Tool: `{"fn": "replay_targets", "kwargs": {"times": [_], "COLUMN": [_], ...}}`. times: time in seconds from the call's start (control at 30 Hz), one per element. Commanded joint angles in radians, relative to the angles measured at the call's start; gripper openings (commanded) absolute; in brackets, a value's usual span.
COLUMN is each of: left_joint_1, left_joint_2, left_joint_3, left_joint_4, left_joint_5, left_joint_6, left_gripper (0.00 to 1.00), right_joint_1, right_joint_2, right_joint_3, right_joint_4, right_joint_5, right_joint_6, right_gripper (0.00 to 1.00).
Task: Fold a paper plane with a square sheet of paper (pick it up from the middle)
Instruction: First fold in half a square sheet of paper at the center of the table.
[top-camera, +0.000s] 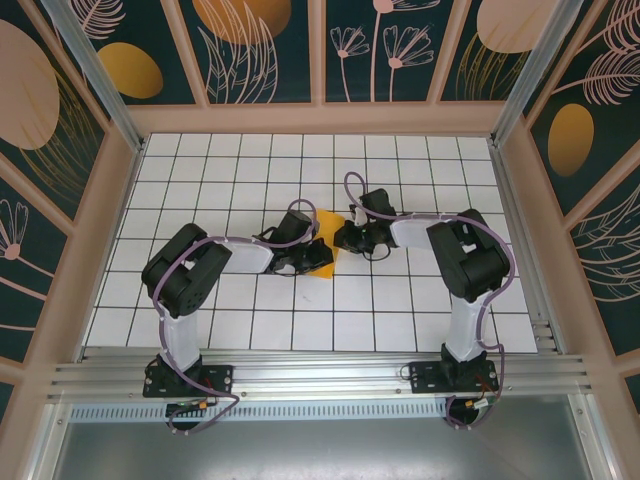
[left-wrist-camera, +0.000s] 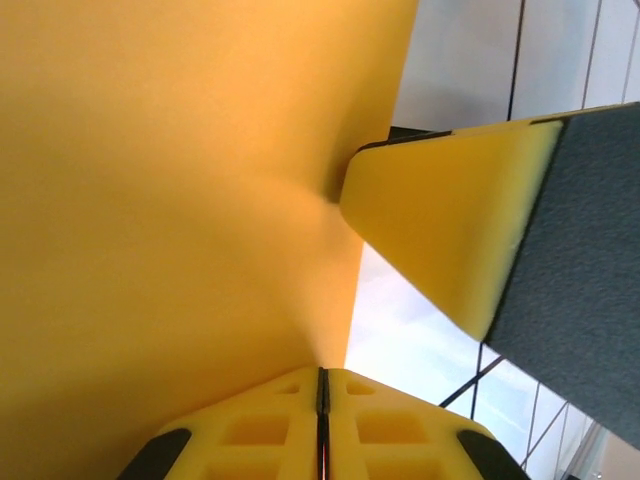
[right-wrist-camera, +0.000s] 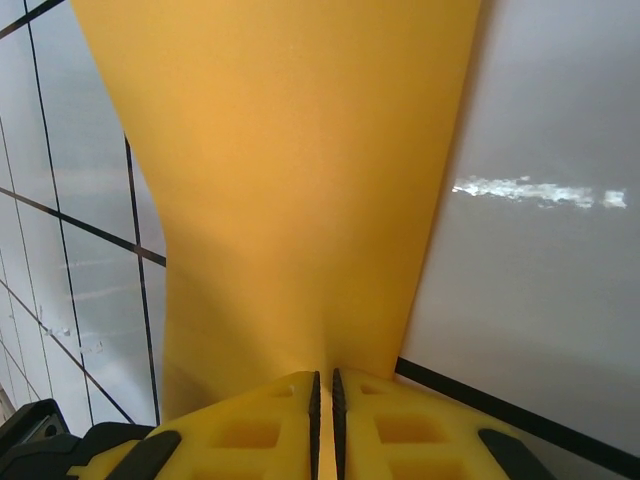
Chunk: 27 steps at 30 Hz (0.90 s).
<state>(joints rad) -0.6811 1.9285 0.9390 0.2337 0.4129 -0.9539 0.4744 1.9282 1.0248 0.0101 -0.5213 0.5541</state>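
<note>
- The square sheet of paper (top-camera: 328, 223) was found near the centre of the bench (top-camera: 400, 310), caught between the two arms.
- The left gripper (top-camera: 311, 257) was placed at about 8 o'clock of the sheet, the right gripper (top-camera: 343, 238) at about 3 o'clock.
- In the left wrist view the left gripper was seen pressed together on an edge of the sheet, with no gap left between the pads.
- In the right wrist view the right gripper was likewise seen pinching an edge, the paper fanning away from the closed pads.
- A further finger (left-wrist-camera: 450, 230), judged to belong to the right gripper, was seen touching the sheet's edge at 3 o'clock in the left wrist view.
- It could not be told whether any part of the sheet lay on the bench.
- The sheet was judged very light, thin and limp: it curved and dimpled close to each pinch.
- It was judged easily creased or torn if the two holds were drawn apart.
- The surface looked smooth, so slipping from a weak pinch was considered possible.
- Holds at opposite edges, kept level, were judged best for a clean fold.
</note>
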Motion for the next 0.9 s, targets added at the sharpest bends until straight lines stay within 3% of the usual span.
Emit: {"fn": "replay_targets", "kwargs": {"times": [0.0, 0.87], "left_joint_1": [-0.008, -0.008], "left_joint_2": [0.009, 0.02], "left_joint_3": [-0.011, -0.051], "left_joint_4": [-0.045, -0.073], "left_joint_5": [-0.022, -0.027], "left_joint_6": [0.028, 0.027], "left_gripper": [0.09, 0.06], "right_joint_1": [-0.016, -0.091], "right_joint_2": [0.033, 0.149], "right_joint_3": [0.036, 0.213], "right_joint_4": [-0.042, -0.103], "right_joint_5": [0.01, 0.026], "right_joint_6": [-0.039, -0.108], "right_gripper": [0.14, 0.11]}}
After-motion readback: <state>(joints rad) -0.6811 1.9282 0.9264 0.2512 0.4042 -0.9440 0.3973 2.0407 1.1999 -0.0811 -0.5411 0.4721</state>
